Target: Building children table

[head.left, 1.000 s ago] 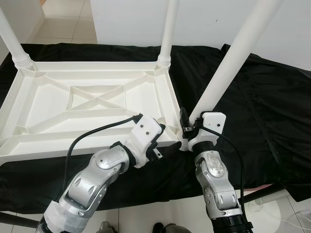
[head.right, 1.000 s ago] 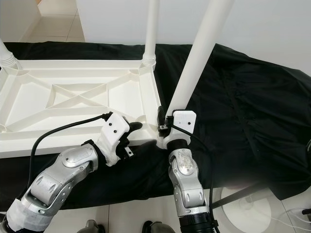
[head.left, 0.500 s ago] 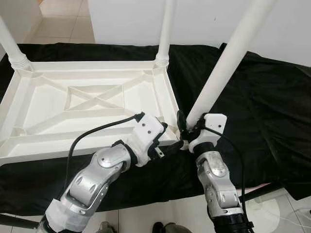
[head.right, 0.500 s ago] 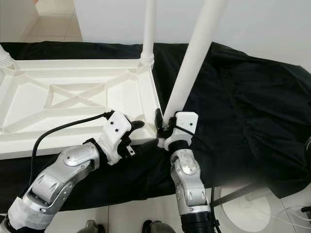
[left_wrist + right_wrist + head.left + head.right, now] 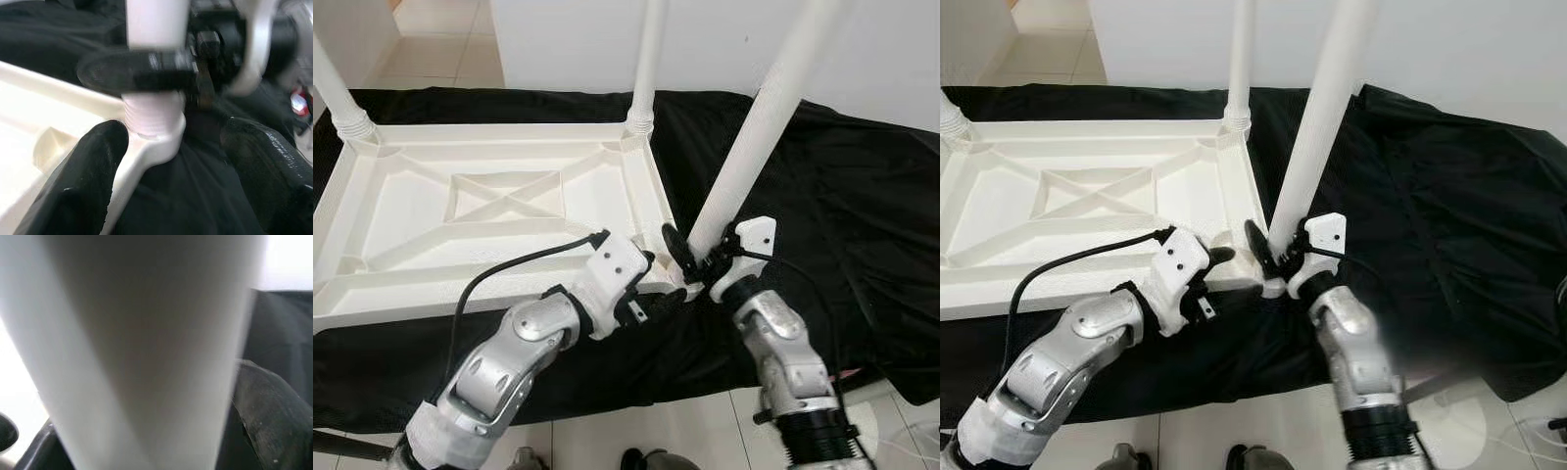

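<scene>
A black cloth (image 5: 842,196) covers the desk from its far edge to its near edge, crumpled into folds toward the right side. Directly on the cloth lies the white plastic tabletop (image 5: 499,211), upside down with its ribbed underside up, taking the left and middle part; its near right corner sits close to the desk's near edge. Below is pale tiled floor (image 5: 636,431)

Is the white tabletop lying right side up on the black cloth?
No, the tabletop lies upside down, its ribbed underside showing and legs pointing upward.
</scene>
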Robot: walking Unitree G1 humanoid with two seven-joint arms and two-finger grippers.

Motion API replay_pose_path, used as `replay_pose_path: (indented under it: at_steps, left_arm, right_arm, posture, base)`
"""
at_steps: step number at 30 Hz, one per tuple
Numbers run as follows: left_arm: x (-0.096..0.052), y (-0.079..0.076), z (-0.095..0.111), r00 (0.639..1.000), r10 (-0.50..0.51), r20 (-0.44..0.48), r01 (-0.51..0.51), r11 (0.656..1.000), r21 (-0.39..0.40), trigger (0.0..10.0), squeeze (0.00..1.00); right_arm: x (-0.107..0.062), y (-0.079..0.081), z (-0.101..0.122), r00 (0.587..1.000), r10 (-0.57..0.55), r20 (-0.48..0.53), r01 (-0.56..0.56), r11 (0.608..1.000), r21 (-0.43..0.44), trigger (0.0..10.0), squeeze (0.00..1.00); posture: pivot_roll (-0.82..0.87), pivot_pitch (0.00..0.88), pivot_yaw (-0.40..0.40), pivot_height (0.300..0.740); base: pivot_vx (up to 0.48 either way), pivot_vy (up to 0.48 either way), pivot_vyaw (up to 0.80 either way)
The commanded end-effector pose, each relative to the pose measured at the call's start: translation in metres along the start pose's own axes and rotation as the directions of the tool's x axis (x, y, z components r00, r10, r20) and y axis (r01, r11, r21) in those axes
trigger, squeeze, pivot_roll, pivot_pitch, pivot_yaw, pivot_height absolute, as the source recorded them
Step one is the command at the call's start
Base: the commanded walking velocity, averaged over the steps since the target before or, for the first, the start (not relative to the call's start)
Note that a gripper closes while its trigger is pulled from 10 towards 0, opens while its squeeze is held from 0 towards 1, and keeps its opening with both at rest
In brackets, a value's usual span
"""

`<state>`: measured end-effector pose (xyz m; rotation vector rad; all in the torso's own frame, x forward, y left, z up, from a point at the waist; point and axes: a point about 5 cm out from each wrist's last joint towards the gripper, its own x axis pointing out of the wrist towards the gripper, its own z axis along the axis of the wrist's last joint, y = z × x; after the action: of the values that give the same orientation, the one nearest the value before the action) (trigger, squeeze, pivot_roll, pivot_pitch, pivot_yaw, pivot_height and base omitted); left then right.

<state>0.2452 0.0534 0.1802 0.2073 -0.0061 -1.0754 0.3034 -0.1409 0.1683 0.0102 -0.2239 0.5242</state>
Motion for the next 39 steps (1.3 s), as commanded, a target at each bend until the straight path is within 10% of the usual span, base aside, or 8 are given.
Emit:
replay_pose_path:
  at_steps: [1, 7, 8, 9, 20, 22, 23, 39]
  left_arm:
    - [-0.001, -0.011, 0.002, 0.993, -0.119, 0.004, 0.119, 0.993, 0.004, 10.0, 0.00]
    - [-0.002, -0.012, 0.001, 0.991, -0.134, -0.003, 0.134, 0.991, 0.008, 10.0, 0.00]
    - [-0.002, -0.011, 0.001, 0.991, -0.133, -0.006, 0.133, 0.991, 0.011, 10.0, 0.00]
    - [-0.002, -0.011, 0.001, 0.991, -0.131, -0.007, 0.131, 0.991, 0.012, 10.0, 0.00]
    - [-0.001, -0.012, 0.001, 0.992, -0.123, -0.005, 0.123, 0.992, 0.012, 10.0, 0.00]
    - [-0.001, -0.013, 0.001, 0.992, -0.122, -0.005, 0.122, 0.992, 0.012, 10.0, 0.00]
    - [-0.001, -0.013, 0.001, 0.993, -0.122, -0.006, 0.122, 0.992, 0.012, 10.0, 0.00]
    - [0.005, -0.017, -0.002, 0.994, -0.109, 0.005, 0.109, 0.994, 0.003, 10.0, 0.00]
  right_arm:
    - [-0.001, -0.003, -0.003, 0.999, 0.054, -0.007, -0.054, 0.998, 0.013, 10.0, 0.00]
    - [0.003, -0.012, -0.002, 0.990, 0.140, -0.031, -0.141, 0.990, -0.020, 8.7, 0.00]
    - [0.004, -0.015, -0.003, 0.988, 0.147, -0.041, -0.149, 0.988, -0.032, 0.9, 0.00]
    - [0.004, -0.017, -0.003, 0.986, 0.161, -0.047, -0.162, 0.986, -0.032, 0.0, 0.00]
    - [-0.002, -0.021, -0.019, 0.977, 0.189, -0.101, -0.189, 0.982, 0.016, 0.0, 0.00]
    - [-0.004, -0.021, -0.021, 0.978, 0.182, -0.104, -0.180, 0.983, 0.028, 2.0, 0.00]
    - [-0.004, -0.021, -0.022, 0.981, 0.162, -0.106, -0.159, 0.987, 0.033, 10.0, 0.00]
    - [-0.010, -0.009, -0.026, 0.964, -0.229, -0.135, 0.229, 0.973, -0.016, 10.0, 0.00]
  posture:
    - [-0.03, 0.119, -0.066, 0.740]
    - [-0.03, 0.115, -0.068, 0.740]
    - [-0.03, 0.111, -0.070, 0.740]
    - [-0.03, 0.110, -0.072, 0.740]
    - [-0.02, 0.105, -0.078, 0.740]
    - [-0.02, 0.105, -0.078, 0.740]
    - [-0.02, 0.105, -0.078, 0.740]
    - [-0.05, 0.098, -0.106, 0.740]
  base:
    - [0.000, 0.000, 0.00]
    - [0.000, 0.000, 0.00]
    - [0.000, 0.000, 0.00]
    - [0.000, 0.000, 0.00]
    - [0.000, 0.000, 0.00]
    - [0.000, 0.000, 0.00]
    - [0.000, 0.000, 0.00]
    - [0.000, 0.000, 0.00]
